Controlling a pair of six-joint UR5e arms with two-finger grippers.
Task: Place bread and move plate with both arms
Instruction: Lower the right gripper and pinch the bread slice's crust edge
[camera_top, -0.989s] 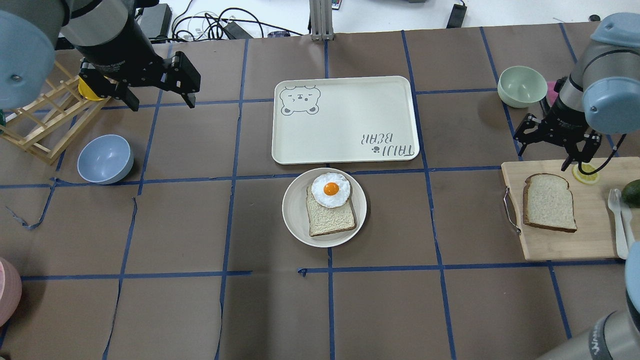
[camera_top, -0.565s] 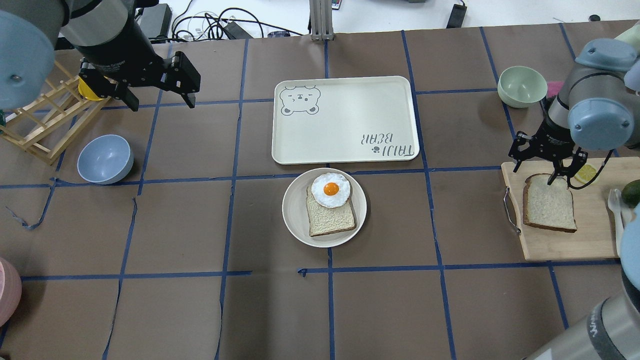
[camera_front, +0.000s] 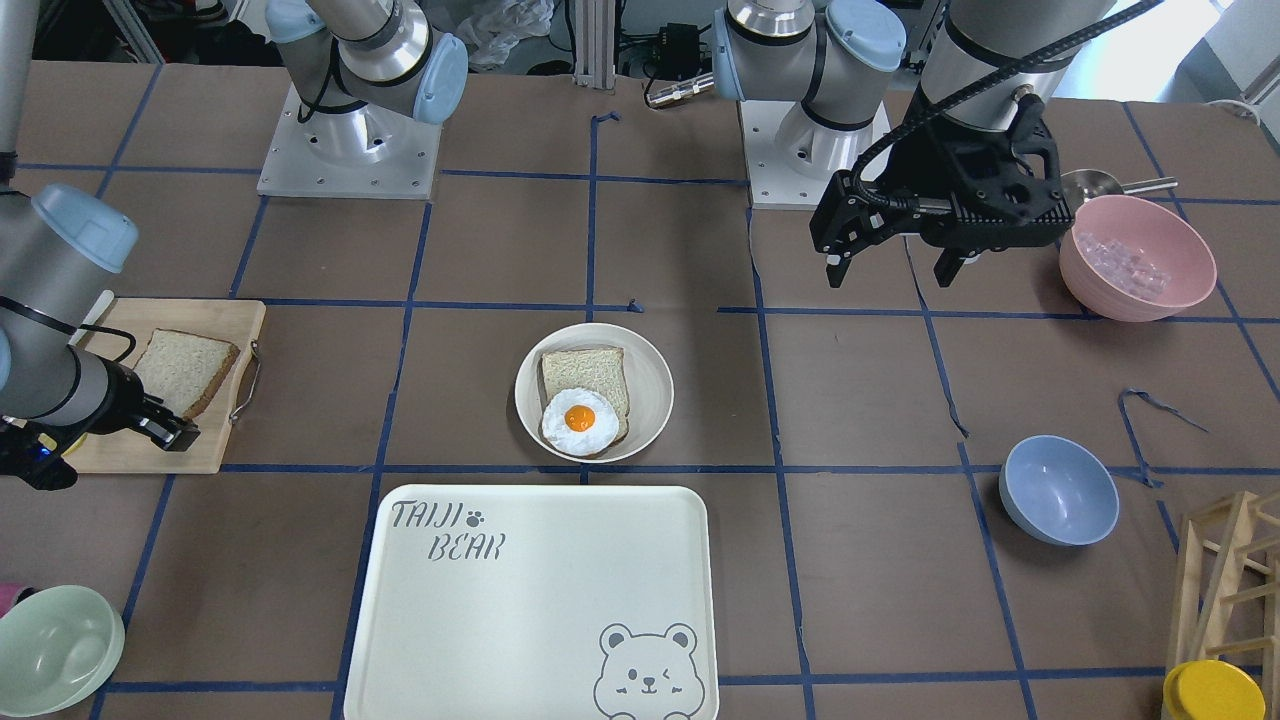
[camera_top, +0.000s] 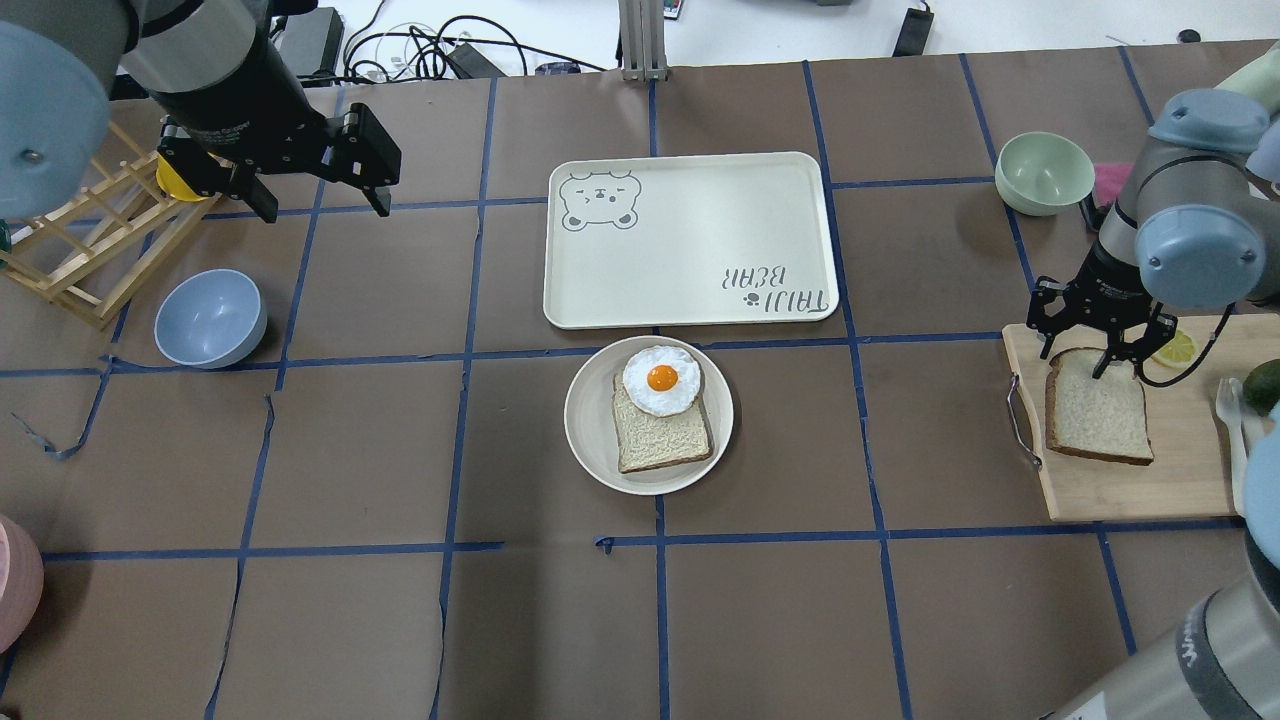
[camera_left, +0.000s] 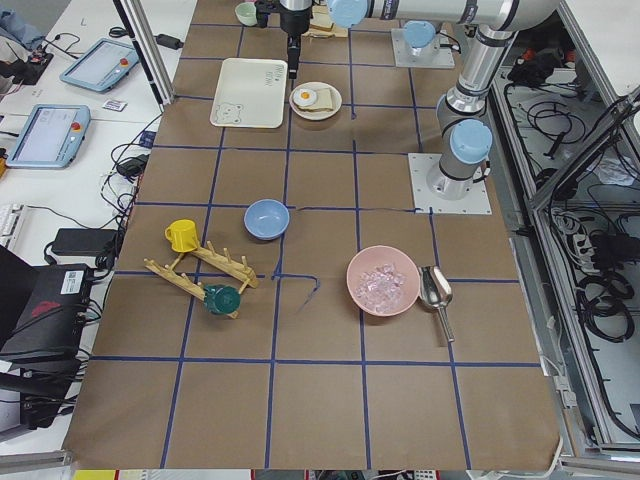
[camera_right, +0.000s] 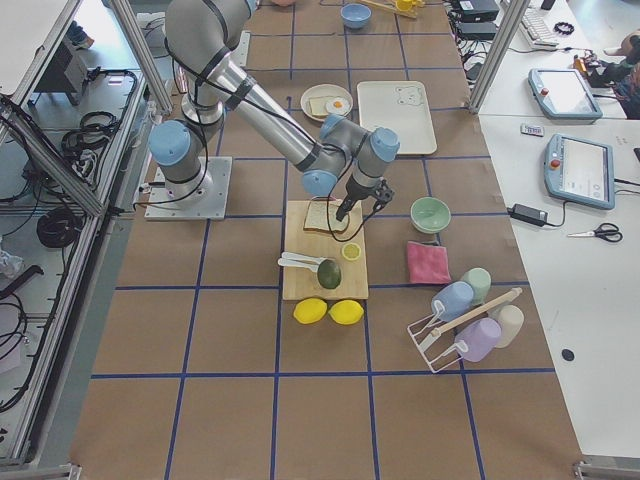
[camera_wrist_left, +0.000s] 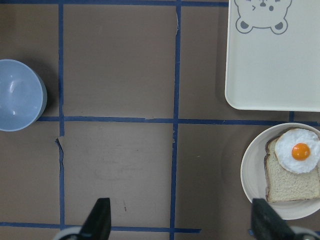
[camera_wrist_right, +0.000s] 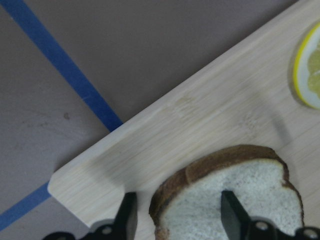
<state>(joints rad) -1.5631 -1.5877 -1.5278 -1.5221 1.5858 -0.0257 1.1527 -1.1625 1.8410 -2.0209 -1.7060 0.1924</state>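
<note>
The bread (camera_top: 1098, 410), a large dark-crusted slice, lies on a wooden cutting board (camera_top: 1180, 480) at the right; it also shows in the front view (camera_front: 185, 370) and the right wrist view (camera_wrist_right: 235, 190). My right gripper (camera_top: 1073, 362) is open and low over the slice's rounded top. In the right wrist view (camera_wrist_right: 177, 212) one finger is over the crumb and the other over the board beside the crust. The round cream plate (camera_top: 590, 420) sits mid-table and holds a smaller slice (camera_top: 662, 440) with a fried egg (camera_top: 660, 380). My left gripper (camera_top: 325, 205) is open and empty, high at the far left.
A cream bear tray (camera_top: 690, 240) lies just beyond the plate. A green bowl (camera_top: 1044, 172) stands beyond the board. A lemon slice (camera_top: 1175, 347) and an avocado (camera_top: 1262, 385) are on the board. At the left are a blue bowl (camera_top: 210, 317) and a wooden rack (camera_top: 90, 250).
My right gripper has moved from beyond the board's far edge toward me and down, over the top of the bread. The left arm, plate and bread have not moved.
</note>
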